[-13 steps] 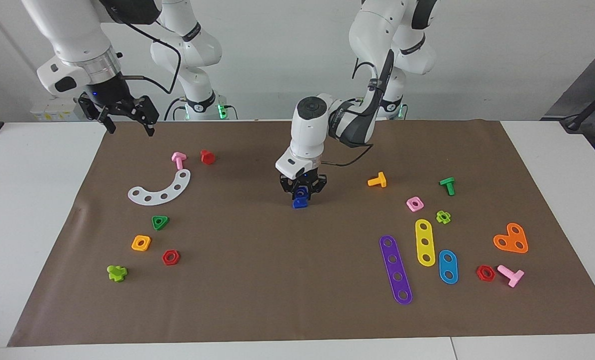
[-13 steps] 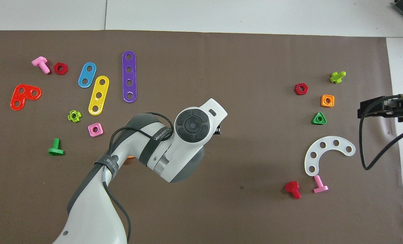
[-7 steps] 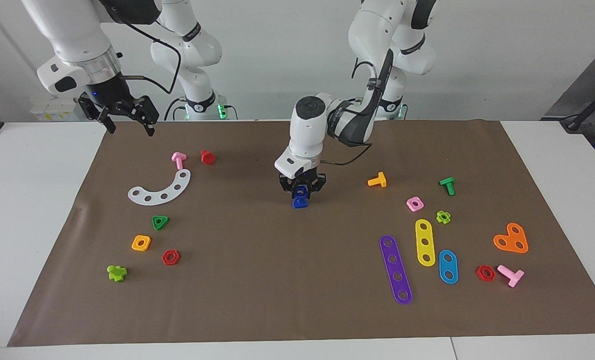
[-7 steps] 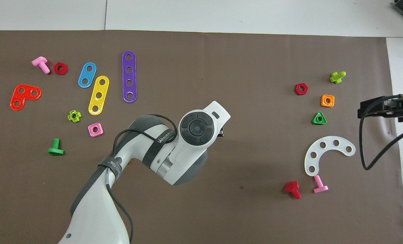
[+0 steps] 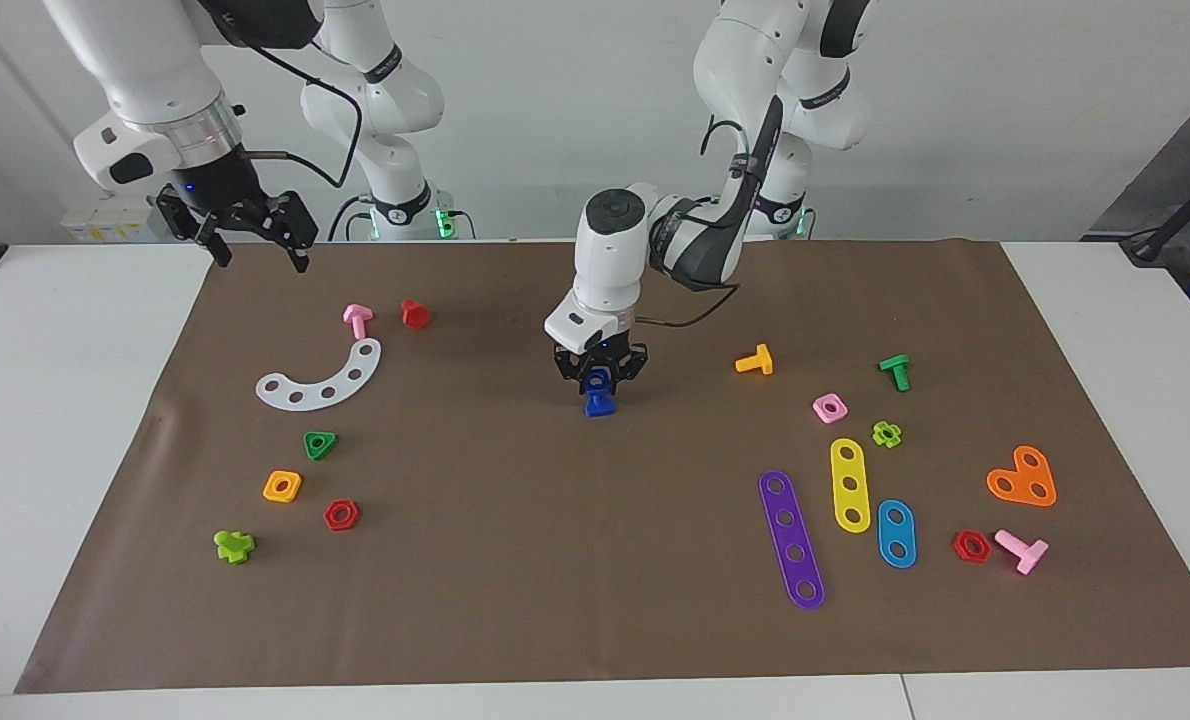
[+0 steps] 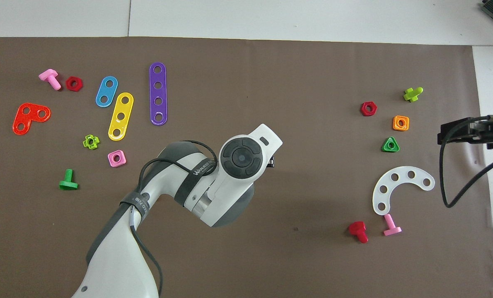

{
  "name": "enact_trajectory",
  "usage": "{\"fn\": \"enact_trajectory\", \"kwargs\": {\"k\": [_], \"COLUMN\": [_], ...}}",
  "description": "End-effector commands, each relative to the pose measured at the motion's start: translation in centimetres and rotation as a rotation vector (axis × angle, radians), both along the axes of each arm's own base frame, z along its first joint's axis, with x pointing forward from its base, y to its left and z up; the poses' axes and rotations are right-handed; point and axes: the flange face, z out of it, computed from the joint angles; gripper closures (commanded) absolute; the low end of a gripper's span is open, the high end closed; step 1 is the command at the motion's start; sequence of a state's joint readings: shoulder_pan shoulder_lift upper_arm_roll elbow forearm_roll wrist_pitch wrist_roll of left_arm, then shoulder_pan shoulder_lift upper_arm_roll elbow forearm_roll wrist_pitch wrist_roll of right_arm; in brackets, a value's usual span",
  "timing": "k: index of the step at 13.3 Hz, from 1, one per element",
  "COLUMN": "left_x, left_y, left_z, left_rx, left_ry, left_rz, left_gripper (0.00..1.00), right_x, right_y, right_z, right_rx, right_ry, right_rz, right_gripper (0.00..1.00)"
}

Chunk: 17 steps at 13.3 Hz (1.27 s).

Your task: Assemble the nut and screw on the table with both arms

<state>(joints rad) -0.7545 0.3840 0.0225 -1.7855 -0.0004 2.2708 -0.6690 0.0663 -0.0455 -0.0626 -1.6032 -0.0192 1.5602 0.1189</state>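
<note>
My left gripper points down over the middle of the brown paper sheet on the table. It is shut on the blue nut, whose round hole faces the camera. Right under it the blue screw rests on the sheet, touching the nut. In the overhead view the left arm's wrist hides both blue parts. My right gripper waits open and empty in the air over the sheet's edge at the right arm's end; it also shows in the overhead view.
Near the right arm's end lie a white curved strip, pink screw, red screw, green triangular nut, orange square nut. Toward the left arm's end lie an orange screw, pink nut, purple strip.
The left arm's wrist has shifted a little toward the right arm's end with the nut in its gripper. The blue screw stays in place. The right arm has not moved.
</note>
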Motion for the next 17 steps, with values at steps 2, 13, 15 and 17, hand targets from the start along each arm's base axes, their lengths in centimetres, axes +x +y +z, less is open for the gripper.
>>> {"fn": "enact_trajectory", "kwargs": {"k": [2,13,15,17], "left_x": [-0.5,-0.3,-0.1,0.3], "left_y": [0.4,0.7,1.0,2.0], "left_z": [-0.6,-0.9,-0.2,1.9], "left_rx": [-0.008,0.004,0.004,-0.005], "left_ry": [-0.009,-0.037,-0.043,-0.053], "left_rz": [0.012,-0.009,-0.006,0.009], "left_gripper": [1.00,0.00,0.00,0.00], "right_x": [-0.5,-0.5,-0.5,-0.5], "right_y": [-0.2,-0.2,-0.2,-0.2], "right_z": [0.4,0.4,0.4,0.4], "right_rx": [0.020,0.020,0.020,0.020], "right_ry": [0.009,0.009,0.009,0.009], "right_rz": [0.020,0.020,0.020,0.020], "right_gripper": [0.00,0.00,0.00,0.00]}}
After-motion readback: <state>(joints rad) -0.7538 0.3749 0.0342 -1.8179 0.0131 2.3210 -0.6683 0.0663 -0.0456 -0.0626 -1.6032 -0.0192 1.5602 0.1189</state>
